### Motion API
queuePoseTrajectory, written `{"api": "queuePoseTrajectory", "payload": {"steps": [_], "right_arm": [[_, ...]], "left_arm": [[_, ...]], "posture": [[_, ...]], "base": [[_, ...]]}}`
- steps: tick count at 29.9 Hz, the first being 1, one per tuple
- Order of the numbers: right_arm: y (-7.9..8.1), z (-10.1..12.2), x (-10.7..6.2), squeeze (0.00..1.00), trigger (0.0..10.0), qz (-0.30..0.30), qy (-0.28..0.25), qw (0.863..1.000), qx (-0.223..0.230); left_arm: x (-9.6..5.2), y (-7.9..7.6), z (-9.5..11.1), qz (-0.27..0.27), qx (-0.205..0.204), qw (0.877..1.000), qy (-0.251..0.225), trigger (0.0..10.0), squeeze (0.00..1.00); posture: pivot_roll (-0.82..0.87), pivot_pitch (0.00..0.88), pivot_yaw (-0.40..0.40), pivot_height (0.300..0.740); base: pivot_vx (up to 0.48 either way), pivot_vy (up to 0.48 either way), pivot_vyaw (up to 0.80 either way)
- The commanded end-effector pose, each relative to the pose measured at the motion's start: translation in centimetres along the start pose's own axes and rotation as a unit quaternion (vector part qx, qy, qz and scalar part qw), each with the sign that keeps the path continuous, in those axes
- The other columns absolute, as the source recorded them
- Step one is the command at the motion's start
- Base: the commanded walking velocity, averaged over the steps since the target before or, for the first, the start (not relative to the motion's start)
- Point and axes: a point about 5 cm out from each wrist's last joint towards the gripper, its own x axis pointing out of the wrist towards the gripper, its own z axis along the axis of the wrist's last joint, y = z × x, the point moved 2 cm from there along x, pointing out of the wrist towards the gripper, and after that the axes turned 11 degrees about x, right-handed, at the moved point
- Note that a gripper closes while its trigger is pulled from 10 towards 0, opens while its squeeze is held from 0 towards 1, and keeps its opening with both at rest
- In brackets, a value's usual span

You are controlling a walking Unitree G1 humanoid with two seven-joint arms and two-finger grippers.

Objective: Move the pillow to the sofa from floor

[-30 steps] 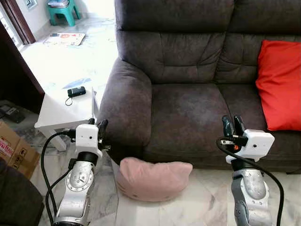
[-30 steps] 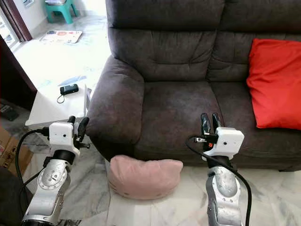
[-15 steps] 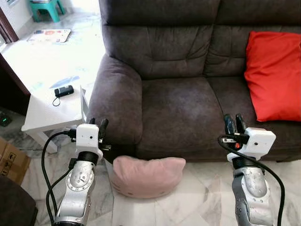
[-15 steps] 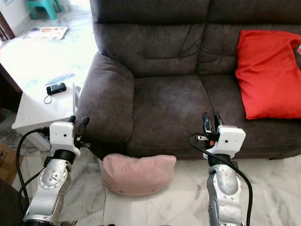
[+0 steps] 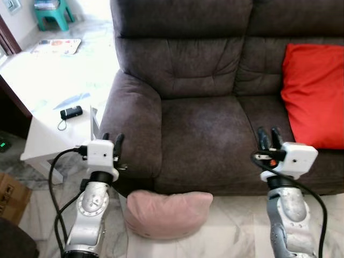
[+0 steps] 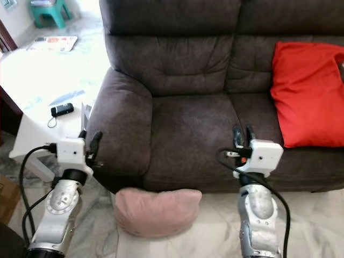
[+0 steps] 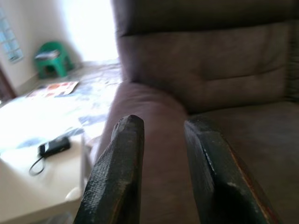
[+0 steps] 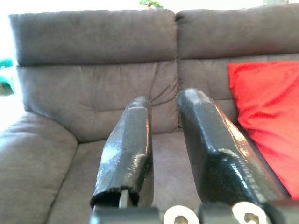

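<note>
A pink pillow (image 5: 169, 212) lies on the marble floor against the front of the dark brown sofa (image 5: 207, 129), below the left seat. My left gripper (image 5: 112, 138) is raised in front of the sofa's left armrest, above and left of the pillow; its fingers (image 7: 124, 158) stand slightly open with nothing between them. My right gripper (image 5: 270, 133) is held up before the seat cushion, to the right of the pillow, open by a narrow gap and empty. Looking along the right wrist, the fingers (image 8: 135, 140) point at the sofa's backrest.
A red cushion (image 5: 314, 94) leans on the sofa's right seat. A white side table (image 5: 48, 142) with a small black device (image 5: 71, 112) stands left of the armrest. A cardboard box (image 5: 11, 196) sits at the lower left. A green stool (image 5: 51, 11) stands far back.
The whole picture has shifted, so the camera has moved a little. Both arms keep the same raised pose, and the pillow lies where it was.
</note>
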Motion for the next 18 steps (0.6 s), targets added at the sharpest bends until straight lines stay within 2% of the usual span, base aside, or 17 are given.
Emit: {"api": "queuePoseTrajectory", "payload": {"steps": [1,5,10,18], "right_arm": [[0.17,-0.45,-0.25,0.00,10.0,0.002,0.010,1.000,0.002],[0.26,-0.43,-0.20,0.00,10.0,0.004,0.009,1.000,0.002],[0.32,-0.49,-0.17,0.00,10.0,0.005,0.009,1.000,0.003],[0.52,-0.66,-0.26,0.00,10.0,0.009,0.011,1.000,0.006]], "left_arm": [[-0.21,0.20,-0.37,0.004,0.001,1.000,0.008,10.0,0.00],[-0.16,0.23,-0.34,0.005,0.002,1.000,0.008,10.0,0.00],[-0.17,0.14,-0.02,0.001,0.006,1.000,0.001,10.0,0.00],[-0.31,0.86,0.09,0.016,0.017,1.000,0.001,10.0,0.00]], "posture": [[-0.04,0.125,-0.018,0.740],[-0.04,0.127,-0.018,0.740],[-0.04,0.130,-0.019,0.740],[-0.04,0.133,-0.016,0.740]], "base": [[0.296,0.000,0.00],[0.278,0.000,0.00],[0.000,0.000,0.00],[0.000,0.000,0.00]]}}
